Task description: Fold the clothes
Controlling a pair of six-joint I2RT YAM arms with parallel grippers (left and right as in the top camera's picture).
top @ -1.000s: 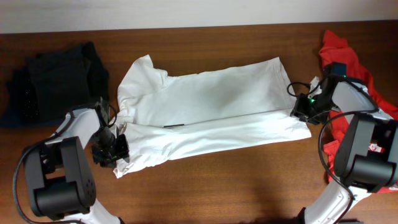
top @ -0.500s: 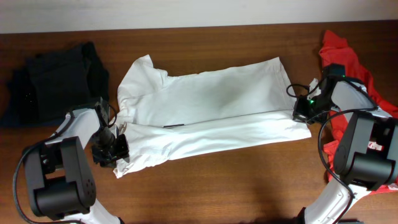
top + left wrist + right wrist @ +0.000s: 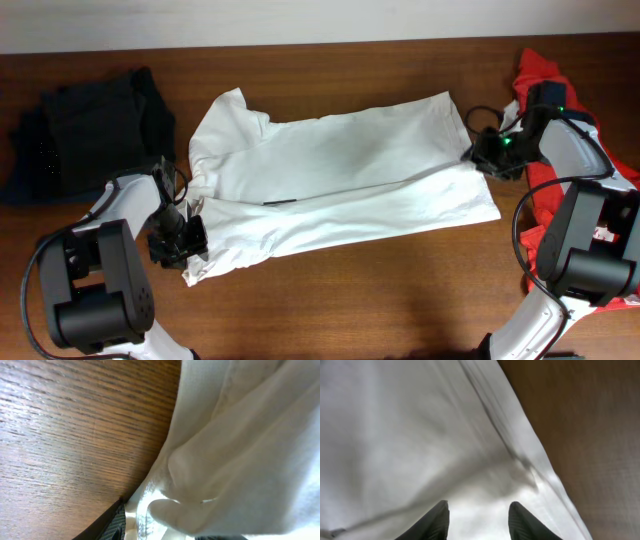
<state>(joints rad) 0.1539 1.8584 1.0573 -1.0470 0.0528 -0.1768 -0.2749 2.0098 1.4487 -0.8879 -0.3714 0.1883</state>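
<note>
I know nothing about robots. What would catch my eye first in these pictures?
A white T-shirt lies spread across the middle of the brown wooden table, with a long fold line running across it. The left gripper sits part open at its near-left corner, and the right gripper sits open at its right edge. A red T-shirt lies crumpled at the far right, and dark clothes are heaped at the far left.

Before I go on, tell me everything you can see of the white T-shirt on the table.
The white T-shirt, cotton by its look, lies spread lengthwise on the brown wooden table, its near long edge folded over itself, lightly wrinkled; no print shows. A sleeve sticks out at its far left. The left gripper sits part open at its bunched near-left corner; the right gripper sits open over its right hem, at the fold line.
</note>
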